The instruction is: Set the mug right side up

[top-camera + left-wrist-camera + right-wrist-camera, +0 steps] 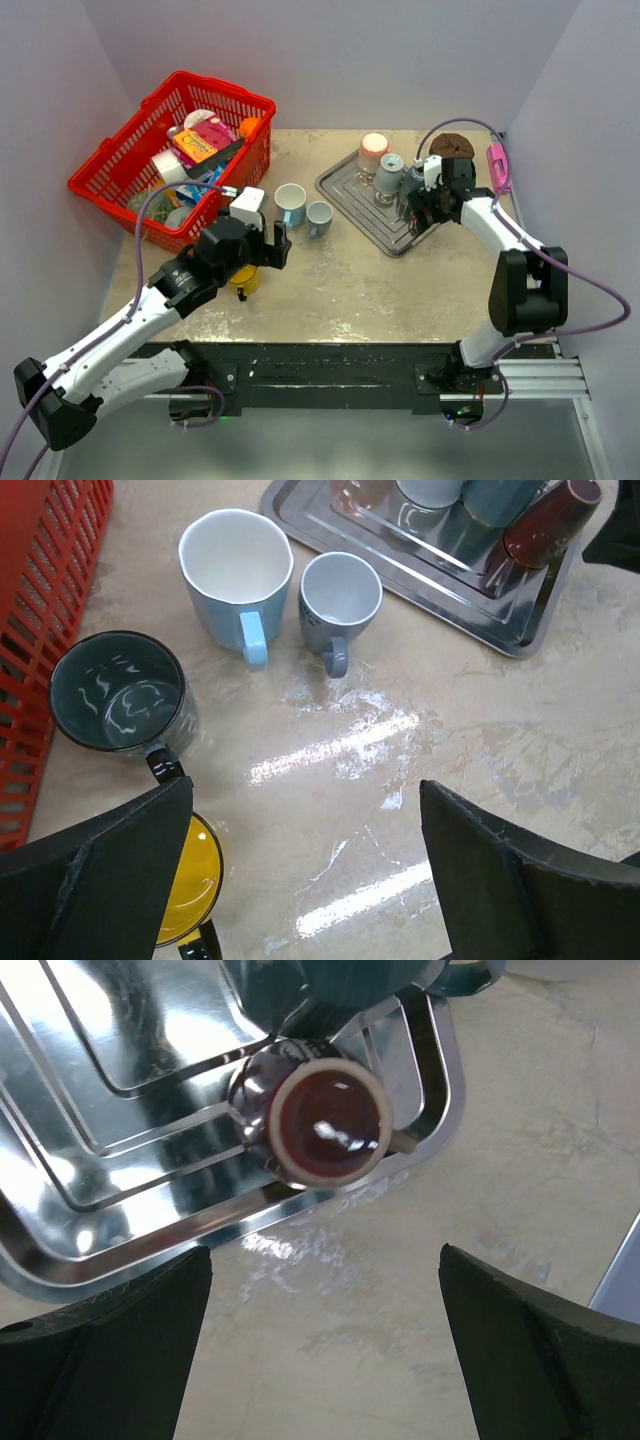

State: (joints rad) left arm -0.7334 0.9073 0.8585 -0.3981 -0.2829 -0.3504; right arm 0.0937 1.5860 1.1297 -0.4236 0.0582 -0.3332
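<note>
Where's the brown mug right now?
Right wrist view: the brown mug sits at a corner of the metal tray, just ahead of the open right tool, beside a teal mug.

Your 2 white-linked, black-jointed arms, left arm (110, 345) and right arm (490, 225), each trail a lilac cable (465, 121); matte black wedge fingers (520, 870), possibly foam-faced.
</note>
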